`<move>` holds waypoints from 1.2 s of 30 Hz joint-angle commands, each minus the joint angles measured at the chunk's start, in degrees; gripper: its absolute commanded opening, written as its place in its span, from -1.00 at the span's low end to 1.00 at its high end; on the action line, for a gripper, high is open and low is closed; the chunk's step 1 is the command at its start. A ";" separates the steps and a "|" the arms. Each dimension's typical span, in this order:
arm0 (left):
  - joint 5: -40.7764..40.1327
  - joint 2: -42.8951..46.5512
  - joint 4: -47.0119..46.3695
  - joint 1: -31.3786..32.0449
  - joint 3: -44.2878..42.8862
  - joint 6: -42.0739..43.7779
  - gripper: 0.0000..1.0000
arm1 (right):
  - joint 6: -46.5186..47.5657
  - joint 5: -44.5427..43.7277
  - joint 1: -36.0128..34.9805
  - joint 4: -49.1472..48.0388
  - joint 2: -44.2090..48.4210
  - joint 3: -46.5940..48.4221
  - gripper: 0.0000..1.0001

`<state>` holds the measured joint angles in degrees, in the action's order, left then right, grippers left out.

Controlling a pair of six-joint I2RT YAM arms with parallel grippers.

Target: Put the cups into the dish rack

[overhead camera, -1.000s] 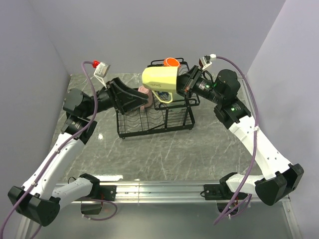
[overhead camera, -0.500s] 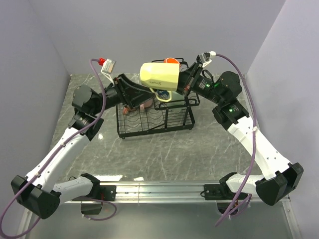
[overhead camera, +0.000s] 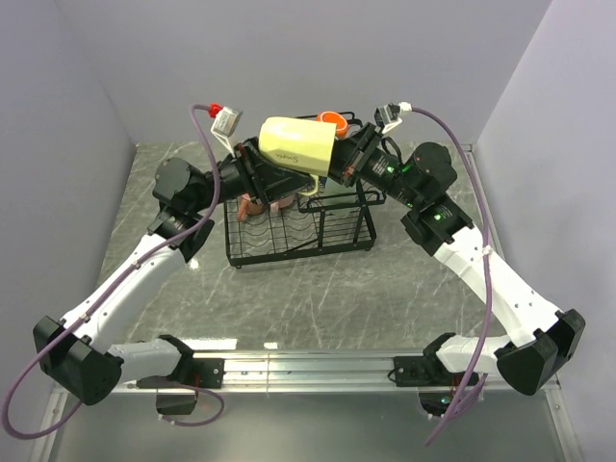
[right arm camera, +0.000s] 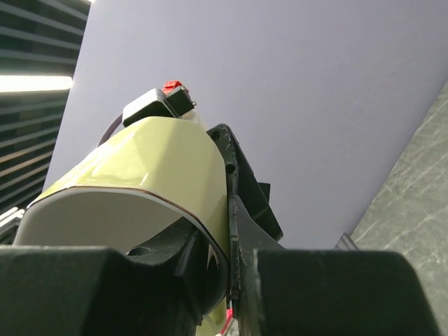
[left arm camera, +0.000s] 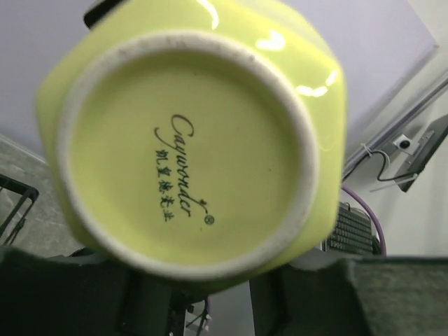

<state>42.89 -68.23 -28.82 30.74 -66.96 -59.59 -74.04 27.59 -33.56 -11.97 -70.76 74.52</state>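
A yellow cup (overhead camera: 296, 144) hangs on its side in the air above the black wire dish rack (overhead camera: 298, 236). My right gripper (overhead camera: 332, 164) is shut on its rim, one finger inside and one outside (right arm camera: 231, 238). My left gripper (overhead camera: 265, 168) has come in from the left, its fingers at the cup's handle; the cup's base (left arm camera: 189, 140) fills the left wrist view. Whether those fingers press on the cup does not show. An orange cup (overhead camera: 333, 121) stands in the rack's upper basket. A pink cup (overhead camera: 252, 205) lies in the lower tray, partly hidden by my left arm.
The rack stands at the back middle of the grey marble table (overhead camera: 318, 289). Pale walls close in the left, back and right sides. Both arms meet over the rack's upper basket.
My left gripper has moved toward the yellow cup's handle and its jaws have narrowed. The right arm has swung the cup left and up.
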 commanded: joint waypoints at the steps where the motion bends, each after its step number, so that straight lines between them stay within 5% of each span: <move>1: 2.10 -2.16 -6.17 0.98 -4.92 -2.37 -0.11 | 4.07 0.88 -4.23 -1.49 -0.34 1.94 -1.00; 6: 3.77 -3.05 -8.53 1.78 -5.29 -4.04 -0.31 | 9.34 -0.87 -6.78 1.77 -1.48 3.26 -1.00; 12: 3.43 -2.70 -6.88 1.78 -5.38 -3.78 -0.99 | 13.92 -1.75 -8.89 5.11 -1.84 3.52 -1.00; 17: 0.88 -1.12 -2.04 1.69 -5.64 0.08 -0.99 | 18.66 -3.07 -9.33 10.02 -1.49 4.84 -1.00; 20: -0.87 0.20 4.98 1.17 -6.60 4.30 -0.99 | 22.78 -5.97 -9.42 15.21 -0.70 6.77 -0.44; 21: -1.14 0.55 6.22 0.81 -6.52 5.18 -0.99 | 23.76 -7.02 -9.33 16.70 -0.26 7.30 -0.08; 24: -1.94 2.30 10.09 -0.94 -6.17 7.21 -0.99 | 26.92 -9.75 -9.24 21.27 0.80 8.53 0.20; 36: -3.17 7.32 23.17 -10.61 -4.93 13.44 -0.99 | 33.17 -15.02 -8.89 29.28 5.02 8.45 0.29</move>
<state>44.62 -63.11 -5.37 22.24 -69.71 -50.83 -44.99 11.84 -41.10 13.17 -68.84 81.12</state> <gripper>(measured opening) 0.230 0.644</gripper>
